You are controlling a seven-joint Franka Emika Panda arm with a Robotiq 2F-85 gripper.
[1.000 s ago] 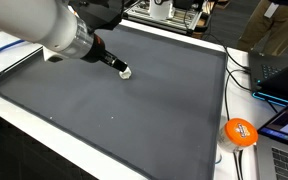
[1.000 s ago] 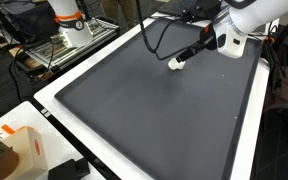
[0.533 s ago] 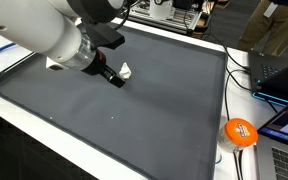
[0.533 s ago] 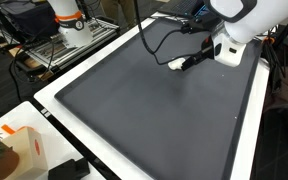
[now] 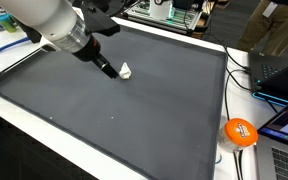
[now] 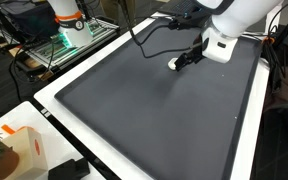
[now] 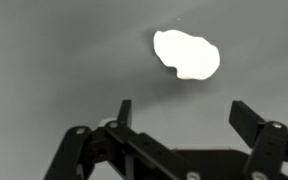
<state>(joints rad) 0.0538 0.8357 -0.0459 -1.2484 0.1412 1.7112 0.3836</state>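
- Pincer [image 7: 184, 108] wide open, both black fingers spread and gripping nothing; it hangs just short of the white lump [image 7: 187, 53], which in the wrist view sits beyond the fingertips and roughly in line with the gap between them.
- White lump lies by itself on the dark grey mat [image 5: 134, 120], small, pale and irregular in outline (what it is made of is not clear).
- In both exterior views the pincer [image 5: 108, 70] comes in at a slant, tips low over the mat and right beside the lump [image 5: 126, 71]; whether they touch it cannot be told.
- Seen from the opposite side, the lump [image 6: 173, 64] shows at the very tip of the pincer [image 6: 187, 60], with the white arm rising behind it.
- A black cable [image 6: 154, 35] loops over the mat near the lump, on its far side in an exterior view.
- Around the lump on every side runs the mat [image 6: 154, 120], edged by a white table rim [image 6: 248, 130].
- Well away from the lump, past the rim, an orange round thing [image 5: 240, 132] sits beside a dark laptop [image 5: 282, 70].
- Far off from the lump, at the near corner in an exterior view, a cardboard box [image 6: 24, 150] stands.
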